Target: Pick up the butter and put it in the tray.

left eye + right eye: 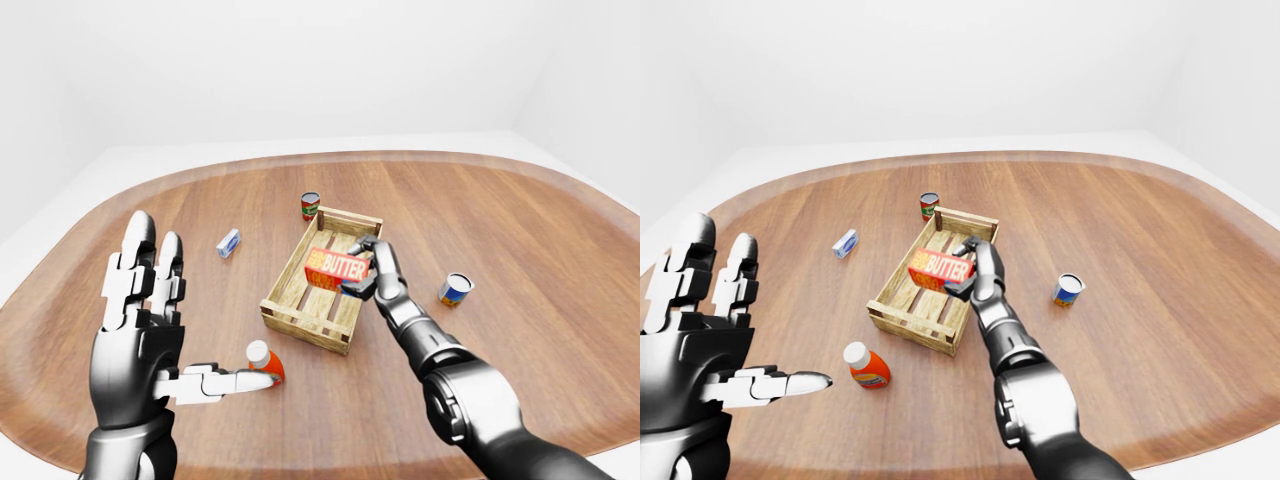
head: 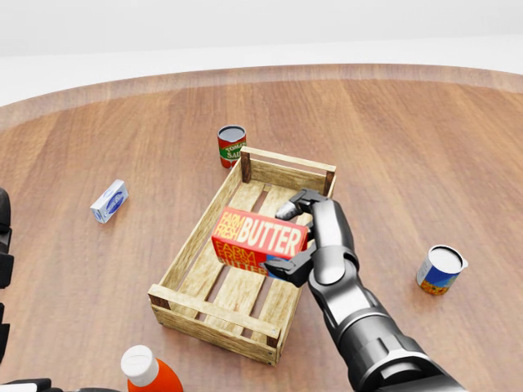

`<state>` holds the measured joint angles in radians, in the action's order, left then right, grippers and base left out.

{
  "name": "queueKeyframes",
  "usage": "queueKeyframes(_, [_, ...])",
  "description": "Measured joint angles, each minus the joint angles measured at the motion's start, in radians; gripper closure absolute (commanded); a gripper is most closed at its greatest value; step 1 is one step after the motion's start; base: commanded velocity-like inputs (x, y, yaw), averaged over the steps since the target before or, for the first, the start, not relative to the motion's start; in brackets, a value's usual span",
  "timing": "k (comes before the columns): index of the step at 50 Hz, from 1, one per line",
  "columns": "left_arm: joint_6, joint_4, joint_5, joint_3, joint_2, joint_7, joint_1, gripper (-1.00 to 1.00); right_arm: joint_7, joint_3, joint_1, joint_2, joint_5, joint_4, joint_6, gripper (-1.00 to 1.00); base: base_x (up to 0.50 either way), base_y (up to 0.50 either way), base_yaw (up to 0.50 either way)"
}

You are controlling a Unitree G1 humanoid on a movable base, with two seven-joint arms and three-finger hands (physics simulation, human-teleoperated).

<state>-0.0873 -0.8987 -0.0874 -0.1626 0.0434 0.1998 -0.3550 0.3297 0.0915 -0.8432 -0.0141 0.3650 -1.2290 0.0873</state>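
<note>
Right hand (image 2: 304, 233) clamped on the butter box (image 2: 258, 239), one finger over the box's top edge and another under its lower right corner in the head view. Butter box held tilted, red and orange face with white lettering turned toward the camera, inside the outline of the wooden slatted tray (image 2: 196, 309) and over its slats; impossible to tell whether resting on the slats or just above them. Tray set on the round wooden table (image 2: 425, 139), long axis running from lower left to upper right of the head view. Tomato can (image 2: 231, 145) upright just beyond the tray's upper left corner, not touching it. Small blue and white carton (image 2: 109, 201) lying flat well to the left of the tray. Blue and yellow can (image 2: 440, 269) to the right of the tray, upright, white top showing. Orange bottle with a white cap (image 2: 149, 372) near the bottom edge, below the tray's near corner. Left hand (image 1: 140, 330) raised at the left of the left-eye view, fingers spread apart and upright, thumb stretched toward the orange bottle, holding nothing.
</note>
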Motion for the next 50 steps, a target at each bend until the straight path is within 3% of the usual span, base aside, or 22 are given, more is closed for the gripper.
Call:
queueKeyframes(18, [0.0,-0.005,-0.003,0.0,0.0,0.004,-0.004,-1.0,-0.001,0.025,0.0,-0.024,0.013,-0.004,0.0,1.0,0.0,0.0,0.0])
queueKeyframes(50, [0.0,-0.023,-0.01,-0.011,0.005,0.012,-0.008,-1.0,-0.1,0.068,0.018,-0.045,-0.068,-0.005,0.0,1.0,0.0,0.0,0.0])
